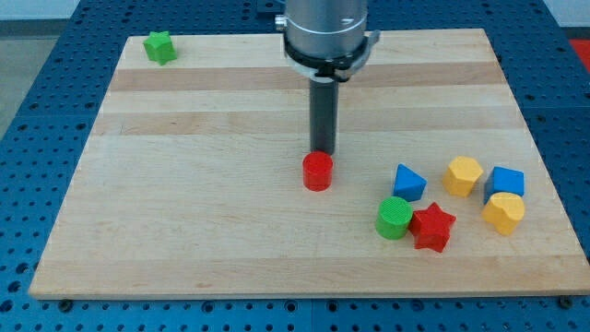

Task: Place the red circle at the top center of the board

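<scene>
Near the worktop's (184, 231) middle: red circle (317, 171), my tip (322, 151) touching its top side, no pincer fitted; green star (159, 47) at top-left corner; blue, yellow, green, red blocks clustered by bottom-right corner.

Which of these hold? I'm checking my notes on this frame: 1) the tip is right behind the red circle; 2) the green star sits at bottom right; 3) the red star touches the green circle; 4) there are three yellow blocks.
1) My tip stands just above the red circle in the view: true.
2) False: the green star sits top left.
3) The red star touches the green circle: true.
4) False: two, a yellow hexagon and another yellow block.
</scene>
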`<state>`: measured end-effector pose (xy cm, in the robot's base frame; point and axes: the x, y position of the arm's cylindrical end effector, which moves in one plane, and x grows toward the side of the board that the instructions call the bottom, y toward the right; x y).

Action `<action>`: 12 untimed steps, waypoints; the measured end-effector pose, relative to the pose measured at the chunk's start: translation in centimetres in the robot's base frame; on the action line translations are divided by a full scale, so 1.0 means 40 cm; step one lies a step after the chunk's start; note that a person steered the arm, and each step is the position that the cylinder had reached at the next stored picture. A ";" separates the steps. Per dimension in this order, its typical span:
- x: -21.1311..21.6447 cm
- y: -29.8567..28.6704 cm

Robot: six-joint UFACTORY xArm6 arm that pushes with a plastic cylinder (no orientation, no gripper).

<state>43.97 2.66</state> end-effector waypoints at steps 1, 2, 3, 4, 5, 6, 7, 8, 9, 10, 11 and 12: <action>0.001 0.069; 0.050 0.080; 0.101 0.079; 0.140 0.047; 0.176 -0.020; 0.183 -0.088; 0.151 -0.106; 0.097 -0.077; 0.048 -0.023; 0.016 0.022; -0.035 0.039; -0.086 0.045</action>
<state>40.53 4.47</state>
